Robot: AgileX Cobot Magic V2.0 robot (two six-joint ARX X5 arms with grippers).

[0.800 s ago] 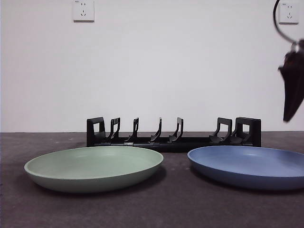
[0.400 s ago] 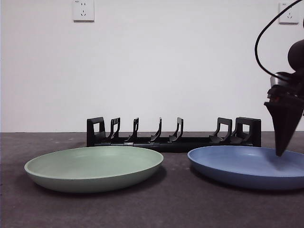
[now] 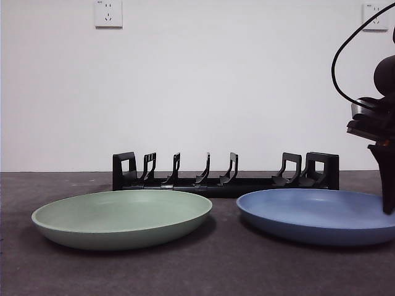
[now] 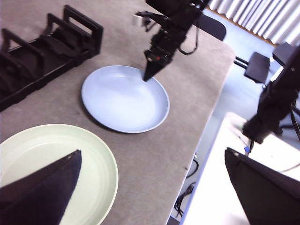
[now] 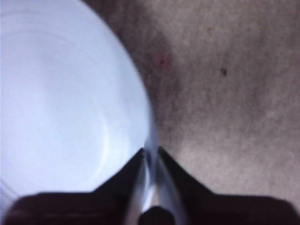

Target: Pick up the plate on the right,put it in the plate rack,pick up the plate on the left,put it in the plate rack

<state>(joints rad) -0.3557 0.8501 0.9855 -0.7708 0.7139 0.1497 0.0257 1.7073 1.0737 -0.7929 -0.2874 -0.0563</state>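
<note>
A blue plate (image 3: 308,216) lies on the right of the dark table and a green plate (image 3: 123,219) on the left. Behind them stands the plate rack (image 3: 225,179), long, low and black, with nothing in it. My right gripper (image 3: 387,206) is down at the blue plate's right rim. In the right wrist view its jaws are shut on that rim (image 5: 151,157), one jaw inside the blue plate (image 5: 61,108) and one outside. My left gripper (image 4: 152,154) hangs open above the near side of the green plate (image 4: 56,159), out of the front view.
The left wrist view shows the table's edge (image 4: 201,136) close beside both plates, with chairs and floor beyond it. A white wall with two sockets (image 3: 108,13) stands behind the rack.
My right gripper came down from the upper right and moved to the blue plate's right rim. The blue plate has shifted slightly to the left.
</note>
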